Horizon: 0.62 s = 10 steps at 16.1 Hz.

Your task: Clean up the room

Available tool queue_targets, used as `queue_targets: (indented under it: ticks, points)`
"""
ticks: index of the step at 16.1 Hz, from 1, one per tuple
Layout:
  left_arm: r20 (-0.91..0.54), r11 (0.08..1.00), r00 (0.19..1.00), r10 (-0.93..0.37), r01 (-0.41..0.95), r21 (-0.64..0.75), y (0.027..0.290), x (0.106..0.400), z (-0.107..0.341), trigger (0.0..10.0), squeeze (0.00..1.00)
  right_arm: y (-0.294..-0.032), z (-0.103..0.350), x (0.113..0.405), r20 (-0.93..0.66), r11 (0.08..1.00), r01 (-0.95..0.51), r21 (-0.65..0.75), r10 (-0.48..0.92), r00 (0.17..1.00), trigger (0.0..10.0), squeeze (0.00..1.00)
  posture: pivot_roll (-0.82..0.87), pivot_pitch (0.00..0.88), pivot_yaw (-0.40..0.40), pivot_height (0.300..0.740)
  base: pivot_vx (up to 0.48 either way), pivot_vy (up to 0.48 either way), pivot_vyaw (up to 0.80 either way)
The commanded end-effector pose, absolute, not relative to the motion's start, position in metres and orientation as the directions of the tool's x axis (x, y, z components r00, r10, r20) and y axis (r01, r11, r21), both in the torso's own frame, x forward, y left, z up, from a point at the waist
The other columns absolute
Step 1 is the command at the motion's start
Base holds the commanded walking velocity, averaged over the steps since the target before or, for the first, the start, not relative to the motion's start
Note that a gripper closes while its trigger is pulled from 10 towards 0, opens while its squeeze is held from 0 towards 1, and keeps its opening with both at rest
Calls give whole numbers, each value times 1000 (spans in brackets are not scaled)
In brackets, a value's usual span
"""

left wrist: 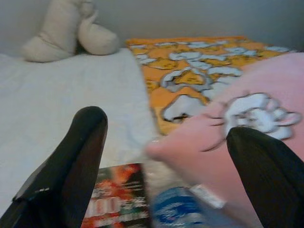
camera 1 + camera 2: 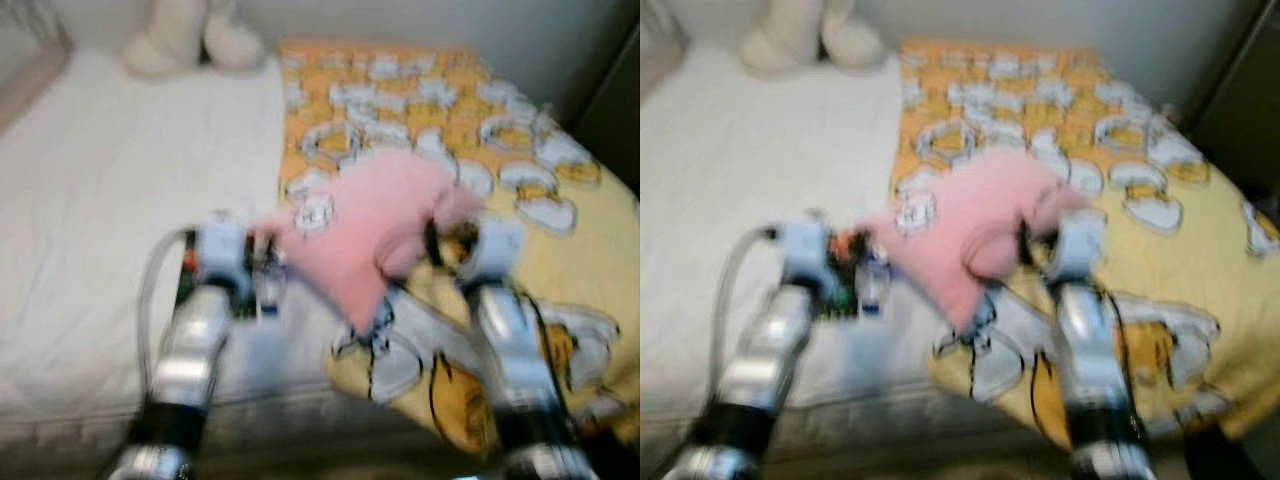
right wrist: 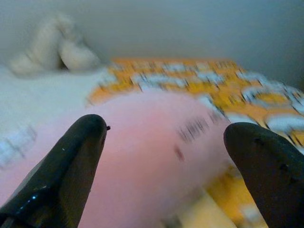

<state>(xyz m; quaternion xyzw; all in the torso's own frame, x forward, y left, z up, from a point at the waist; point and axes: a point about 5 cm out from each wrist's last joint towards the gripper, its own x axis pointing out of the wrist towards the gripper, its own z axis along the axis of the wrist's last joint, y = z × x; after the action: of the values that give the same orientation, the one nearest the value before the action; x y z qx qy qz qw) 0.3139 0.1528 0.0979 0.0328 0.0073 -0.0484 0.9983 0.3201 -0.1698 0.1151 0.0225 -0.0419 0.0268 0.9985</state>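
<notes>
Both silver arms are reaching over the bed (image 2: 90, 200). Pink cushion (image 2: 370, 225) is lying at twelve o'clock, between them. Right pincer (image 3: 164, 156) and left pincer (image 1: 166, 161) are gaping, released. Judging it, the left should be moving away from the cushion next.
</notes>
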Motion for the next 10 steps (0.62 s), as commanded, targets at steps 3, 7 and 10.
queue_targets:
  ticks: [3, 7, 10]
  points:
    - [-2, 994, 996, -87, 87, 61, 153, 311, 101, 10000, 0, -173, 114, 332, 44, 995, -41, 89, 38, 998, 10000, 0, -24, 0, 10, 740, 0, 0, 0]
    - [-10, 990, 996, -91, 92, 104, 164, 294, 105, 10000, 0, -157, 109, 358, -51, 994, -47, 102, 53, 997, 10000, 0, 65, 103, 32, 740, 0, 0, 0]
    - [-27, 986, 998, -55, 59, 153, 182, 274, 107, 10000, 0, -135, 112, 369, -70, 989, -87, 120, 96, 993, 10000, 0, 135, 159, 40, 740, 0, 0, 0]
